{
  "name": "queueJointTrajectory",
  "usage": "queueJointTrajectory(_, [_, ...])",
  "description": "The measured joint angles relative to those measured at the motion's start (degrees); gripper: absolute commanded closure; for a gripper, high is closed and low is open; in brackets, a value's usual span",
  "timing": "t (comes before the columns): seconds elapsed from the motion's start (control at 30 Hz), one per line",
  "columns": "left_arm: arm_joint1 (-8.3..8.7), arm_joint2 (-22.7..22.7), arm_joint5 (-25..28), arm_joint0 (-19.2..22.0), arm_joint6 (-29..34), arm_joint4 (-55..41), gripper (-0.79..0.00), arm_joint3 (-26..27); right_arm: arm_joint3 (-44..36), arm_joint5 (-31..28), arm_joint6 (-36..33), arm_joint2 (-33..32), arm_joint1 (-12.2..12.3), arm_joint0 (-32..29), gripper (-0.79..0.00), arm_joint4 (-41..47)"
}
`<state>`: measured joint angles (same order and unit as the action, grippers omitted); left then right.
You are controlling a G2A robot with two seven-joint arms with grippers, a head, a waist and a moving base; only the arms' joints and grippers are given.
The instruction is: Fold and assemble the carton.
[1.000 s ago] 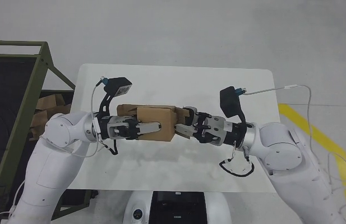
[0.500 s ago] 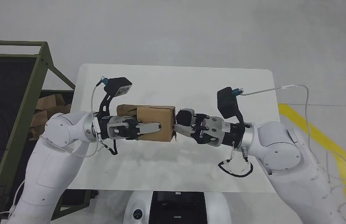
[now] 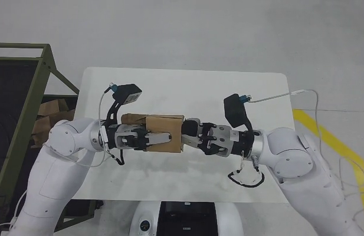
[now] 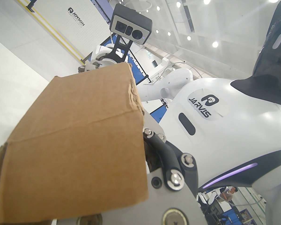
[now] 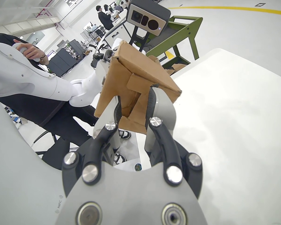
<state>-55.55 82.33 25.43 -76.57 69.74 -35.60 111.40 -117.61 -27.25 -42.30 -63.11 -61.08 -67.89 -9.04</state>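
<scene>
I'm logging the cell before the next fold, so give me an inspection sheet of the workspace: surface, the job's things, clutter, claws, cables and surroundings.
Surface: white table, no marks seen.
Job's things: carton, brown, partly folded, held between the two arms over the table; the end flaps facing the right arm are not yet flat.
Clutter: nothing seen.
Claws: left claw shut on the carton's wall; right claw open, its fingers either side of an end flap.
Cables: white cable runs from the right wrist camera; black cable loops under the right forearm.
Surroundings: green rack beside the table, holding cardboard pieces; yellow floor line.
</scene>
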Motion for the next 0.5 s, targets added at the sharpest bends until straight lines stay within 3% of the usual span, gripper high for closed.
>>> queueJointTrajectory(0.5, [-0.1, -1.04, -0.11, 0.08, -0.64, 0.11, 0.0, -0.09, 1.43, -1.4, 0.31, 2.78, -0.56, 2.92, -0.185, 0.18])
